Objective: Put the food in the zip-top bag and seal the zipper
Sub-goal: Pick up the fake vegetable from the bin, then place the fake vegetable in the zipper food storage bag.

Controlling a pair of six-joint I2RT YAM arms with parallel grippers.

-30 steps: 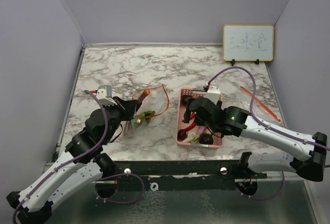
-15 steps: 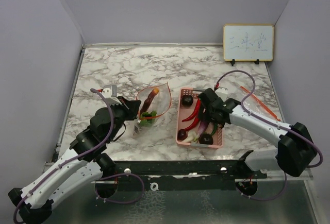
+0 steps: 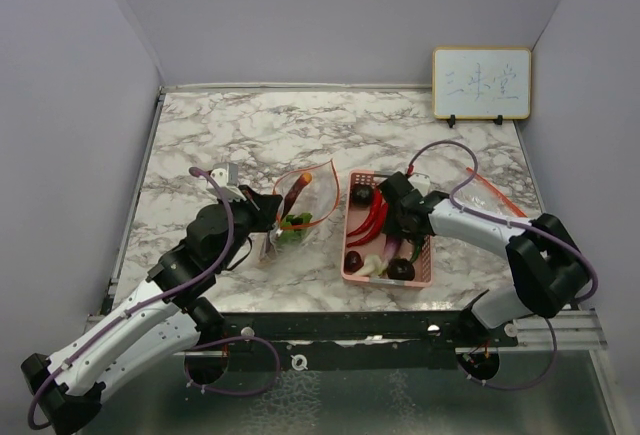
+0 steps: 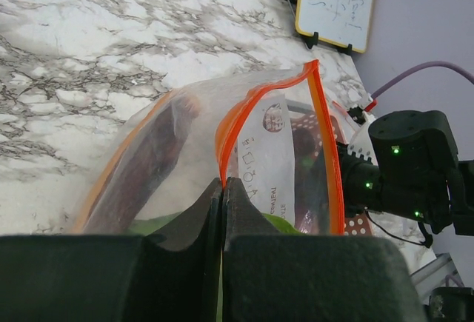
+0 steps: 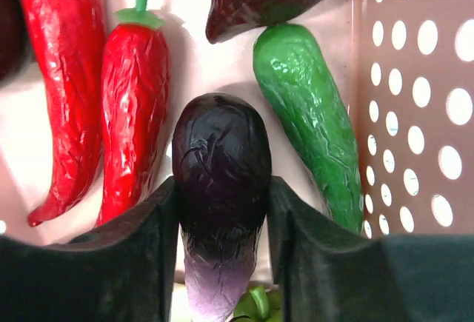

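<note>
Your right gripper (image 5: 222, 196) clamps both sides of the glossy dark-purple eggplant (image 5: 221, 152), pale at its stem end, lying in the pink basket (image 5: 415, 115). It's tight in there: red chili (image 5: 133, 107) on one side, green vegetable (image 5: 311, 115) on the other, perforated wall just beyond. Your left gripper (image 4: 224, 189) pinches the zip-top bag (image 4: 274, 152) by its rim, mouth gaping beside the basket.

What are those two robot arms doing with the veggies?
They're packing food into a zip-top bag. The left gripper pinches the bag's orange rim, holding it open, with some food already inside. The right gripper is down in the pink basket, its fingers hugging a purple eggplant. Red chilies lie beside it.
</note>
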